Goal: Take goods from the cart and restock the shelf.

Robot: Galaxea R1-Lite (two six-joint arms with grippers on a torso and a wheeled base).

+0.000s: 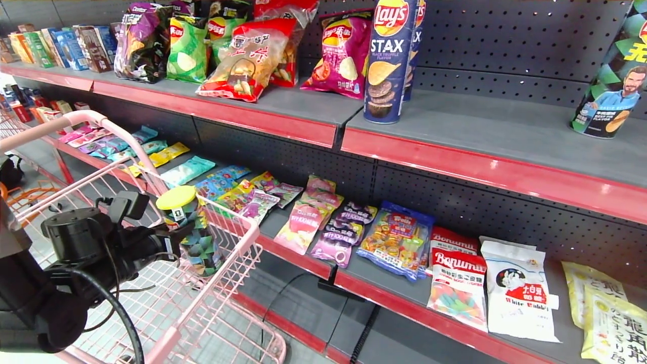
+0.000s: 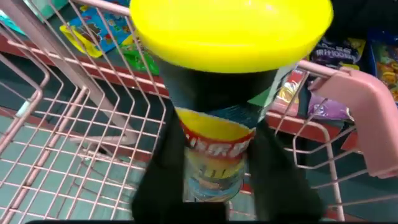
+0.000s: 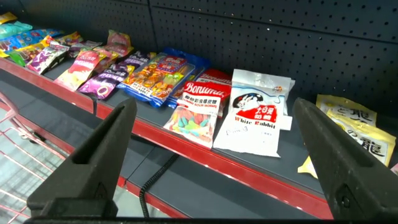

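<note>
Head view, goods: tall chip canister (image 1: pixel 198 242) with yellow lid (image 1: pixel 176 197), upright at 8 o'clock, inside the front corner of the pink cart (image 1: pixel 241 237), lid above the rim.
Head view, left gripper: left gripper (image 1: pixel 178 236) clamped across the tube just under the lid.
Head view, target: matching canister (image 1: pixel 609 76) on the upper shelf (image 1: pixel 495 126) at 2 o'clock; bare board between it and the blue can (image 1: pixel 386 60) at 12 o'clock, a likely slot.
Left wrist view, grip: fingers (image 2: pixel 155 180) pressed on both sides of the printed tube.
Left wrist view, handling: judged light, with a stiff cardboard wall, glossy and round, so prone to twist or slip. Mid-body hold safer than the lid, which may pop off. Brittle contents, so a gentle squeeze.
Right wrist view, right gripper: right gripper (image 3: pixel 214 168) spread wide, holding nothing, over the lower shelf (image 3: pixel 261 171) near a white candy bag (image 3: pixel 255 112).
</note>
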